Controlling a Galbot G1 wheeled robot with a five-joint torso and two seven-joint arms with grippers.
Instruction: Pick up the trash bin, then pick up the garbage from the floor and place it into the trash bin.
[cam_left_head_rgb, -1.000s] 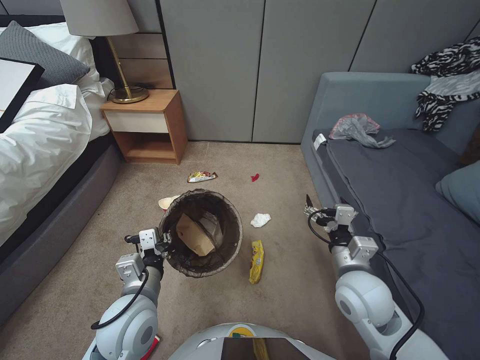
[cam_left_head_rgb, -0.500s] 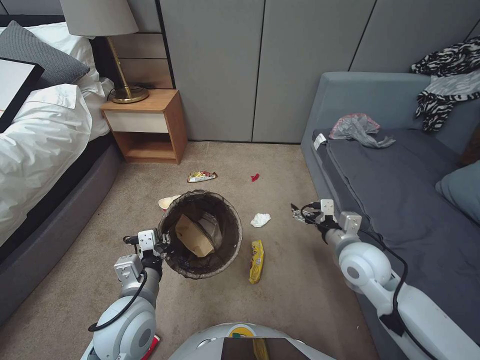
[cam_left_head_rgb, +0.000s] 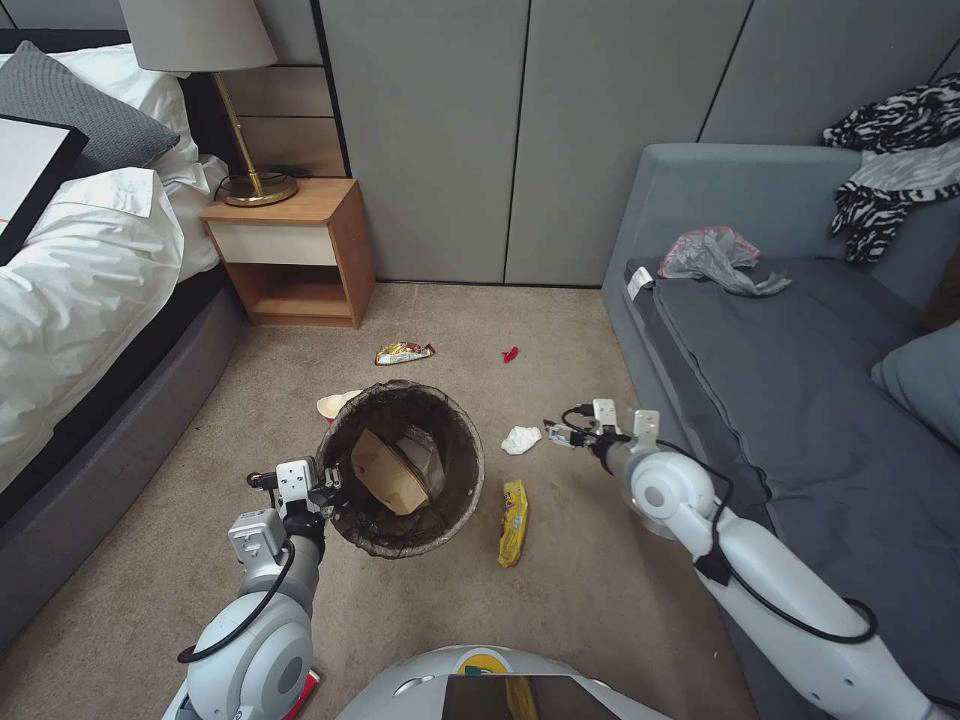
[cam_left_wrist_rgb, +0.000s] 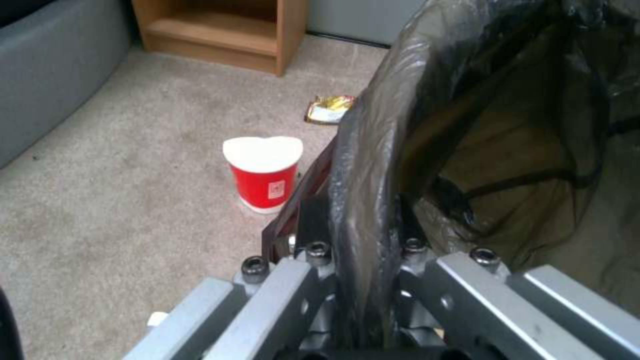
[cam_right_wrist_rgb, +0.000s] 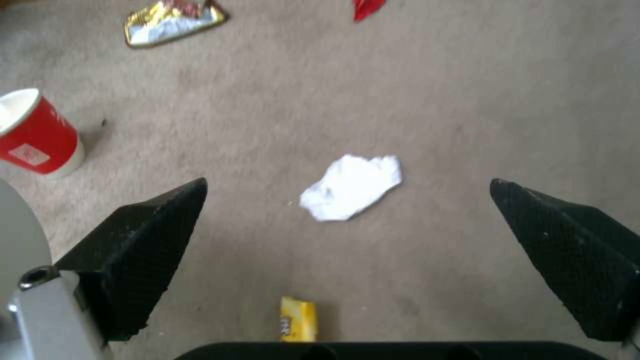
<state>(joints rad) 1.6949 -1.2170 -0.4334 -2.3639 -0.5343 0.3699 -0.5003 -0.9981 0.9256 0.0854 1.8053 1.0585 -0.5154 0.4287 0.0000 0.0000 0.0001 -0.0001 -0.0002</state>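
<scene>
Left claw (cam_left_head_rgb: 325, 487) pinches the trash bin (cam_left_head_rgb: 402, 466) rim, paper already inside, while the right claw (cam_left_head_rgb: 556, 436) hangs spread over the white tissue (cam_right_wrist_rgb: 351, 186), with the yellow wrapper (cam_left_head_rgb: 513, 520) and red cup (cam_left_wrist_rgb: 263, 172) left on the floor.

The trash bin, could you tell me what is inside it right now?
Inside the trash bin, a tan paper piece leans against the dark liner. Anything beneath the paper is covered.
</scene>
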